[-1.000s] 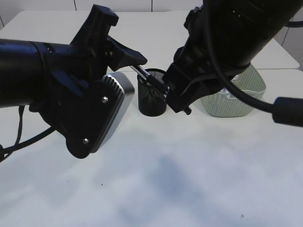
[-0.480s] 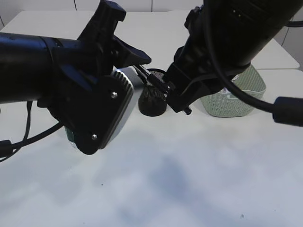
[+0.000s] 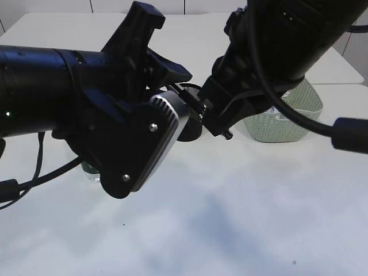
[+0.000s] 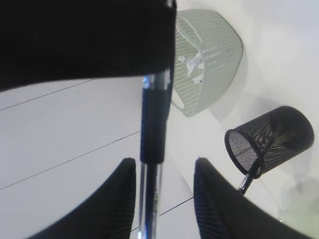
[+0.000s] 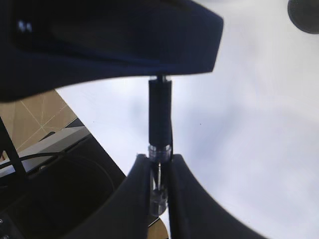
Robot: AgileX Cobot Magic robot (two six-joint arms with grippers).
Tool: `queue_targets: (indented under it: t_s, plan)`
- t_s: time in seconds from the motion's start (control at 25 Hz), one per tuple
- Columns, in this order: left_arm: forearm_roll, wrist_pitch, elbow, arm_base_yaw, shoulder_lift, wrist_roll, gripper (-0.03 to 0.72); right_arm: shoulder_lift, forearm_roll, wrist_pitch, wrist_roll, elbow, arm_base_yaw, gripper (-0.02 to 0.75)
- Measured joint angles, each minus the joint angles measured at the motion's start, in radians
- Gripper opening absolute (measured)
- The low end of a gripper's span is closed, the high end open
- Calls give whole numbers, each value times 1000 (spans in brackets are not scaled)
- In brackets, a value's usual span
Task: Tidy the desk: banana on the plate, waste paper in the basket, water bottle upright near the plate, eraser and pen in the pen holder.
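Observation:
A pen [image 4: 152, 124] with a dark grip and a clear barrel hangs in mid-air between the two arms. My right gripper [image 5: 158, 158] is shut on the clear end of the pen [image 5: 160, 114]. My left gripper [image 4: 164, 164] stands open astride the barrel, which lies near its left finger with a gap on the right. In the exterior view the pen [image 3: 185, 99] bridges both grippers above the black mesh pen holder [image 3: 194, 131]. Waste paper [image 4: 192, 64] lies in the pale green basket [image 4: 209, 50]. Banana, plate and eraser are out of view.
The basket [image 3: 287, 121] stands right of the pen holder [image 4: 271, 137] on the white table. A greenish clear object [image 3: 88, 169] shows under the left arm. Both arms fill the upper part of the exterior view.
The left arm has moved right toward the right gripper and now covers most of the pen holder. Its jaws have narrowed around the pen. The right arm has stayed still.

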Motion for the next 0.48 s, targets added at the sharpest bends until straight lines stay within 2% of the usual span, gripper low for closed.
queue_targets:
  t_s: [0.2,0.48]
  plan:
    - [0,5,0,0,0,0,247,0,0,0,0,0,0,45]
    - [0,6,0,0,0,0,138,0,0,0,0,0,0,45]
